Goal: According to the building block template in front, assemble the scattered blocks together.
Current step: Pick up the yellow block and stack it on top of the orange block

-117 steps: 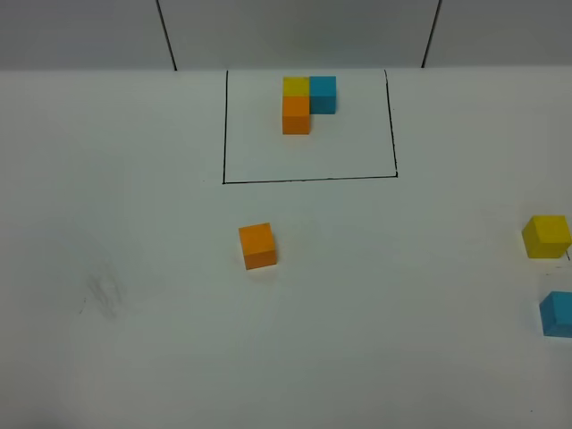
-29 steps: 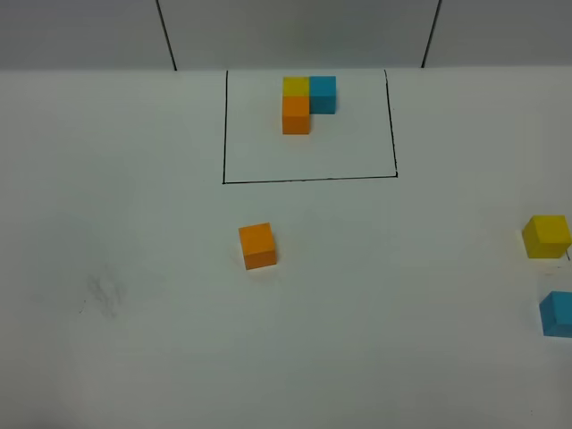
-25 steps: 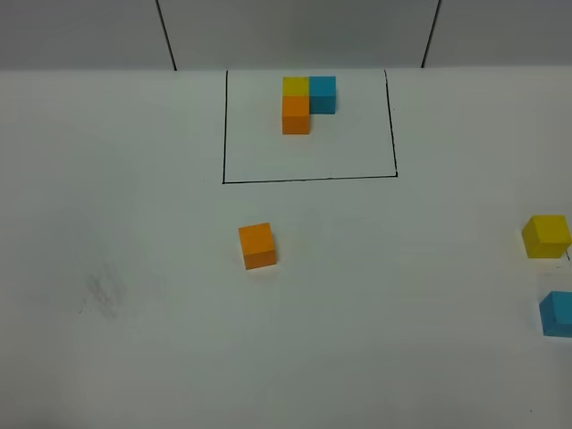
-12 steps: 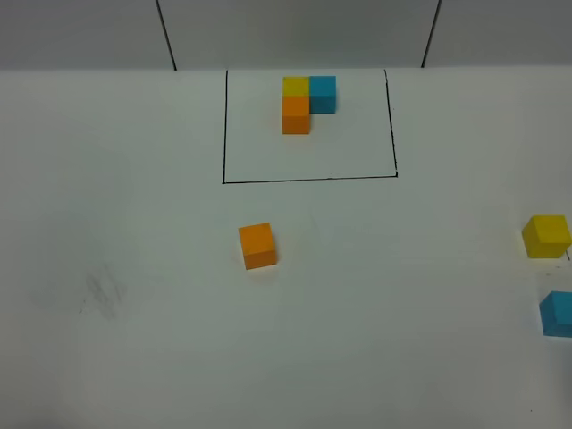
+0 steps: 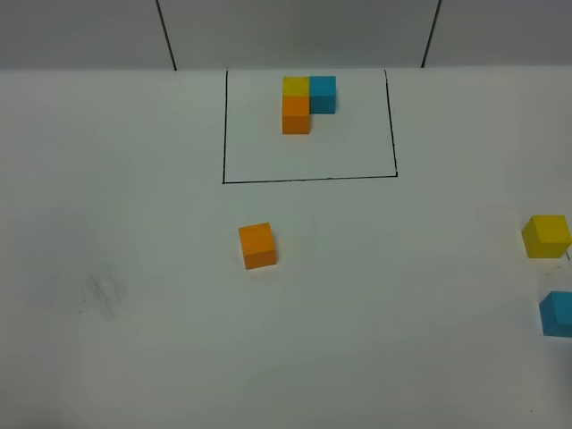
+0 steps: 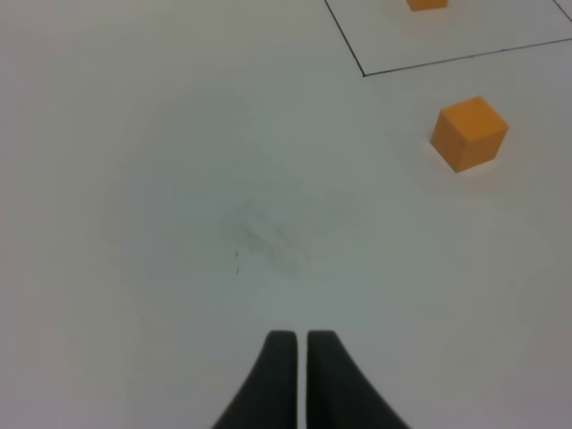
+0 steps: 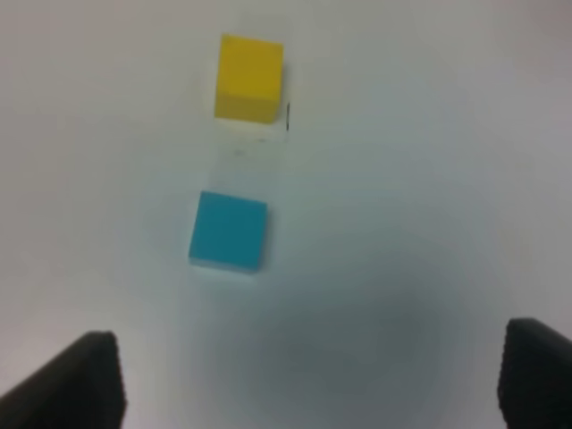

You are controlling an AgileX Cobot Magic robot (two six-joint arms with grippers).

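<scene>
The building block template [image 5: 302,102] is a yellow, blue and orange L inside a black drawn rectangle at the far middle of the table. A loose orange cube [image 5: 257,245] lies below the frame's left corner and also appears as an orange cube [image 6: 468,133] in the left wrist view. At the right edge rest a yellow cube [image 5: 546,236] and a light blue cube [image 5: 558,314]. My left gripper [image 6: 298,340] is shut and empty, well short of the orange cube. My right gripper [image 7: 313,357] stands open above the blue cube [image 7: 229,231], with the yellow cube [image 7: 249,77] beyond it.
A faint grey smudge [image 5: 105,295] marks the white table at the left. Two black lines run up the back wall [image 5: 304,31]. Neither arm shows in the high view.
</scene>
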